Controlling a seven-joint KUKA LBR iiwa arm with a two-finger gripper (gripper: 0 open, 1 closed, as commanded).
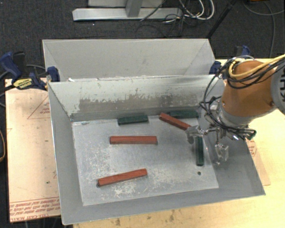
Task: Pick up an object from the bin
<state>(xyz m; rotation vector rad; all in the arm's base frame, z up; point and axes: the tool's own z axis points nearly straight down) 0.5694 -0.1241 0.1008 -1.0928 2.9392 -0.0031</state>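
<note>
"Dark green bar (200,155): where is it in the camera view?"
"On the bin (137,192) floor near the right wall, its long axis running toward the front wall."
"And the gripper (210,151)?"
"Fingers spread, low over it. The bar lies toward the view's left of their midpoint, not pinched."

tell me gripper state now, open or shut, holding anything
Gripper: open, holding nothing; it is low beside a dark green bar at the right of the bin.
</note>
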